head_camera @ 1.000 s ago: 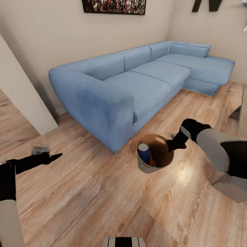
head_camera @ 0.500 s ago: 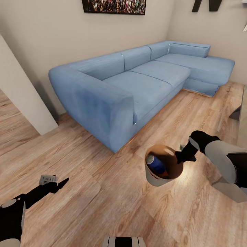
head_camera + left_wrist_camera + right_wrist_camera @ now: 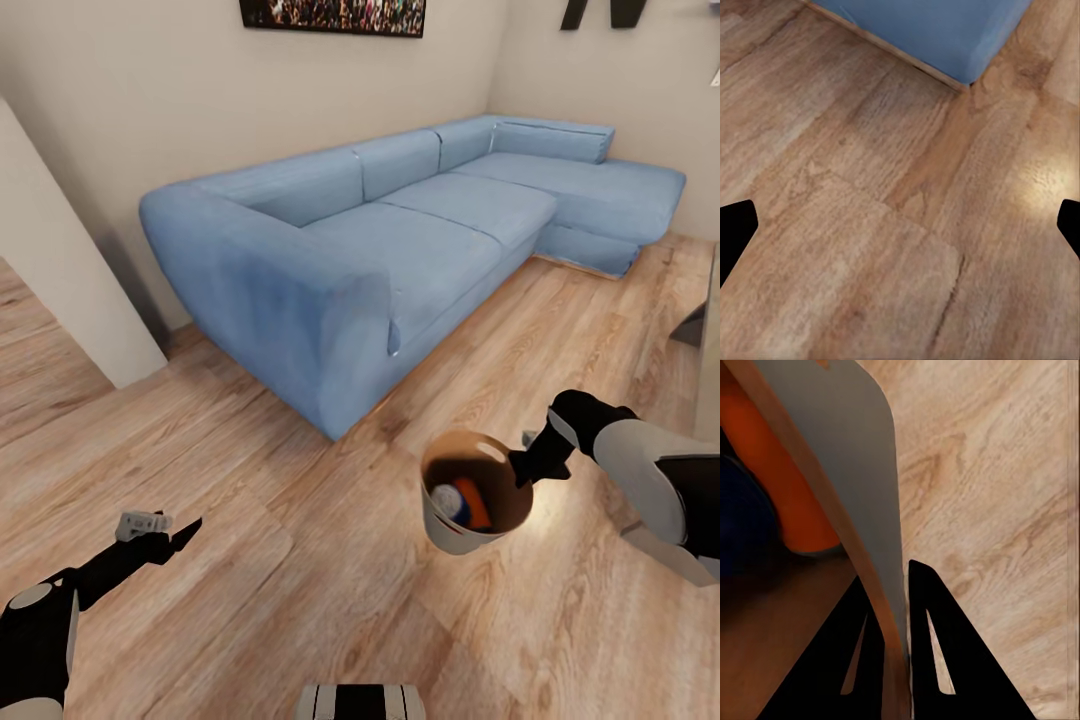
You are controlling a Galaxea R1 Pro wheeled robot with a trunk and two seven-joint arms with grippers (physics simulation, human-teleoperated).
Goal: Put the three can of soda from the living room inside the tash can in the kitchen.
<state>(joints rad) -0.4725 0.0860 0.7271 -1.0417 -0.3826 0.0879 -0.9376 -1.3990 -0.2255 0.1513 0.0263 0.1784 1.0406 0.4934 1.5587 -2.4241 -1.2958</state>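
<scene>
The right gripper [image 3: 524, 468] is pinched on the rim of the bin [image 3: 445, 530] — one finger [image 3: 866, 660] inside the brown wall, the other outside against the grey, as the right wrist view shows. The bin hangs off the floor [image 3: 250, 480], tilted, its mouth facing up and toward the camera, in front of the blue sofa [image 3: 400, 230]. Inside lie an orange can [image 3: 474, 503] and a blue can [image 3: 451, 502] side by side, the blue one's silver end toward the mouth. The left gripper [image 3: 170, 531] is held low over bare floor, fingers spread wide — nothing between them.
</scene>
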